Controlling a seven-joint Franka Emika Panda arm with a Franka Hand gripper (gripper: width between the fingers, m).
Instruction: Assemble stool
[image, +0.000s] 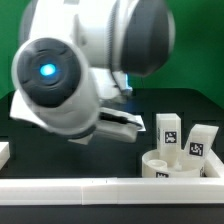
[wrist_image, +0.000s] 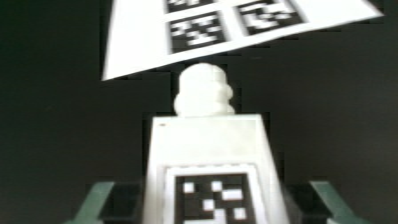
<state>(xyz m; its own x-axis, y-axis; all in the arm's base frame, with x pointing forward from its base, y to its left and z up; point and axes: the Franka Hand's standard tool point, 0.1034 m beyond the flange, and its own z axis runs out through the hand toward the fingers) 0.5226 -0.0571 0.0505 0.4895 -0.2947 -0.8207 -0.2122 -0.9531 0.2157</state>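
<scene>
Wrist view first: the hand (wrist_image: 210, 210) is clenched on a white leg (wrist_image: 210, 150). One dark finger (wrist_image: 103, 205) sits on each side of the block and presses its flanks, so there isn't much gap. The leg's square tag (wrist_image: 214, 197) faces the camera, and a stubby ribbed peg (wrist_image: 205, 90) sticks out of its far end. Past the peg lies the marker board (wrist_image: 214, 30) on the dark table. It's well clear of the leg and not touching it.

In the exterior view the arm (image: 80, 60) fills most of the shot and it's blurry, so I can't make out the hand there. The round seat (image: 180, 168) sits at about four o'clock, on the exterior view's right, with its open side up. Two more legs (image: 168, 130) stand at it, one upright and one leaning, tags toward the camera, the second one (image: 200, 145) at roughly four o'clock from the first. I can't tell whether they're inside the dish or just behind its rim. A long white rail (image: 90, 186) runs across at six o'clock.
</scene>
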